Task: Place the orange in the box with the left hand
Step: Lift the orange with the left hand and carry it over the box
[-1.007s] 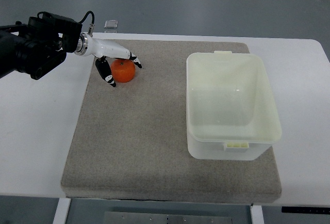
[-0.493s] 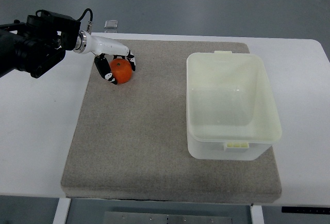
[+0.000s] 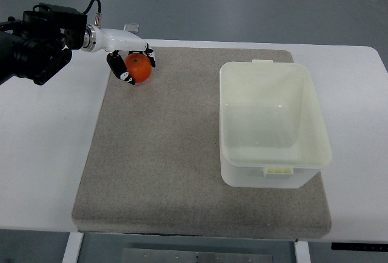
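Note:
The orange is in my left hand at the far left of the grey mat. The white and black fingers are curled around it, and it looks lifted a little off the mat. The left arm comes in from the upper left edge. The box is a translucent white open tub standing on the right side of the mat, well to the right of the orange. It holds nothing. The right hand is out of view.
The mat lies on a white table. A small clear object sits at the table's far edge behind the left hand.
The left hand's fingers closed around the orange, then moved up and a little to the left with it.

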`<act>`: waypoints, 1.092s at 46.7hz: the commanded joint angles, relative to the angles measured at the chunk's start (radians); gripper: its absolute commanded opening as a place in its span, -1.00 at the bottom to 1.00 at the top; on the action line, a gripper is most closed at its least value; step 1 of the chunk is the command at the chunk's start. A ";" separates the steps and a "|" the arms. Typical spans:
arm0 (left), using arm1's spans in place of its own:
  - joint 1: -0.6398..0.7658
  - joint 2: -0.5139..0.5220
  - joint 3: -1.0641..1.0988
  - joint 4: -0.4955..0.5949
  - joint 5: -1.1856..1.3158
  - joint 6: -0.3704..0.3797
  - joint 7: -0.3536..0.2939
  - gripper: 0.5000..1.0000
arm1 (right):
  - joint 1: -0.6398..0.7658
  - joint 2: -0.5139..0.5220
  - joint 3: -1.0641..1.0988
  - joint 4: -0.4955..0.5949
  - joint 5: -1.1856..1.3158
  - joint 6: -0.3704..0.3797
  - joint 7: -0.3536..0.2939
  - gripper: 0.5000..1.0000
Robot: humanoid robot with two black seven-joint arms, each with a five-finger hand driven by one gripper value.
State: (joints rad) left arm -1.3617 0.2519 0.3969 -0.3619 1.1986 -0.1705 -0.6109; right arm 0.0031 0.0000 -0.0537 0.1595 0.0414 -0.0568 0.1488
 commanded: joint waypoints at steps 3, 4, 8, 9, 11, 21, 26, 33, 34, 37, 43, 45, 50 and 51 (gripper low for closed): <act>-0.014 -0.020 0.000 0.003 -0.039 0.000 0.000 -1.00 | 0.000 0.000 0.000 0.000 0.000 0.000 0.000 0.70; -0.017 -0.022 -0.001 0.001 -0.043 0.000 0.000 -1.00 | 0.000 0.000 0.000 0.000 0.000 0.000 0.000 0.70; -0.036 -0.023 -0.012 -0.017 -0.057 0.012 0.000 -1.00 | 0.000 0.000 0.000 0.000 0.000 0.000 0.000 0.70; -0.039 -0.023 -0.019 -0.022 -0.063 0.017 0.000 -1.00 | 0.000 0.000 0.000 0.000 0.000 0.000 0.000 0.70; -0.043 -0.023 -0.030 -0.034 -0.068 0.025 0.000 -1.00 | 0.000 0.000 0.000 0.000 0.000 0.000 0.000 0.70; -0.082 -0.051 -0.046 -0.074 -0.076 0.049 0.000 -1.00 | 0.000 0.000 0.000 0.000 0.000 0.000 0.000 0.70; -0.103 -0.048 -0.065 -0.135 -0.076 0.052 0.000 -1.00 | 0.000 0.000 0.000 0.000 0.000 0.000 0.000 0.70; -0.151 -0.034 -0.113 -0.239 -0.074 0.056 0.000 -1.00 | 0.000 0.000 0.000 0.000 0.000 0.000 0.000 0.70; -0.160 -0.033 -0.121 -0.252 -0.073 0.056 0.000 -1.00 | 0.000 0.000 0.000 0.000 0.000 0.000 0.000 0.70; -0.180 -0.026 -0.139 -0.279 -0.071 0.056 0.000 -1.00 | 0.000 0.000 0.000 0.000 0.000 0.000 0.000 0.70; -0.218 -0.007 -0.173 -0.319 -0.068 0.057 0.000 -1.00 | 0.000 0.000 0.000 0.000 0.000 0.000 0.000 0.70; -0.226 0.000 -0.185 -0.337 -0.063 0.062 0.000 -1.00 | 0.000 0.000 0.000 0.000 0.000 0.000 0.000 0.70; -0.237 0.009 -0.196 -0.402 -0.056 0.101 0.000 -1.00 | 0.000 0.000 0.000 0.000 0.000 0.000 0.000 0.70; -0.240 0.010 -0.196 -0.419 -0.056 0.108 0.000 -1.00 | 0.000 0.000 0.000 0.000 0.000 0.000 0.000 0.70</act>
State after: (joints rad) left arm -1.5935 0.2585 0.2027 -0.7388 1.1410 -0.0855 -0.6108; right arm 0.0029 0.0000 -0.0537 0.1595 0.0414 -0.0567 0.1488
